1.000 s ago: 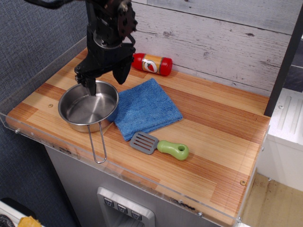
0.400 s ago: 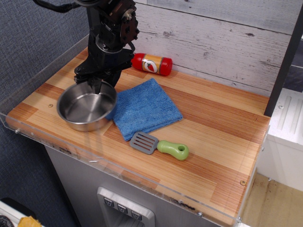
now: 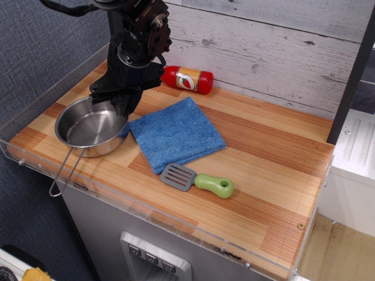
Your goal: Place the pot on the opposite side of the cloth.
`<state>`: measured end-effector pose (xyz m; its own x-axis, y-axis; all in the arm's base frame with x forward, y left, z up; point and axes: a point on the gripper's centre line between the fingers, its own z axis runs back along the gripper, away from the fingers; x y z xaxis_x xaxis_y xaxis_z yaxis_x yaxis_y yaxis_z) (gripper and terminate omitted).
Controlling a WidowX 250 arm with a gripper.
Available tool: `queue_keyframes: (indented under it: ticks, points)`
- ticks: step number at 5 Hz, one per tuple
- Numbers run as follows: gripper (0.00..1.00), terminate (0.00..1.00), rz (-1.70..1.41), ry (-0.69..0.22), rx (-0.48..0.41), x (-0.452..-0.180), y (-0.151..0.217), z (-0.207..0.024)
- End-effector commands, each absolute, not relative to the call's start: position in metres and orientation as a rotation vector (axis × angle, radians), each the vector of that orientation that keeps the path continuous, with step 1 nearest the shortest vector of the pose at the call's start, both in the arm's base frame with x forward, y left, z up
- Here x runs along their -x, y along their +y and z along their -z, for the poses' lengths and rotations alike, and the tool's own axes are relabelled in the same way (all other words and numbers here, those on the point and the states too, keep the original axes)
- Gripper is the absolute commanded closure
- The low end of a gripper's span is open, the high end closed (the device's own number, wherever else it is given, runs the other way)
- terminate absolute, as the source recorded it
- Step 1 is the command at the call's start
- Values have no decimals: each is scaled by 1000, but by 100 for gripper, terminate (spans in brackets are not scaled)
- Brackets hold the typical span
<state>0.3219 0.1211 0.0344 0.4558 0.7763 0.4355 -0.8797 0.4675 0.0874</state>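
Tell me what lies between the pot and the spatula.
In the only view, the blue cloth lies between the pot and the spatula; its front corner reaches nearly to the spatula's blade, with bare wooden counter around.

Count of items on my table: four kinds, one of each.

One pot (image 3: 89, 127), steel, with one wire-loop handle, at the left front corner. One cloth (image 3: 176, 134), blue, toward the left of the table's middle. One spatula (image 3: 197, 180), grey with a green handle, near the front edge. One red bottle (image 3: 188, 79), lying on its side along the back edge. One gripper (image 3: 120, 100), mine, black, over the left end of the table at the pot's far rim. One table (image 3: 263, 170), wood-striped, with a clear raised edge along its left and front sides.
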Motion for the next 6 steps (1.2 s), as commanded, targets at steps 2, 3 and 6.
queue_keyframes:
  ticks: [2,3,6]
  points:
    - [100,0,-1040,-436,-287,-327,121,-70]
    - [100,0,-1028,-457,-279,-329,117,-94]
    - [100,0,-879,-569,-237,-355,78,-136]
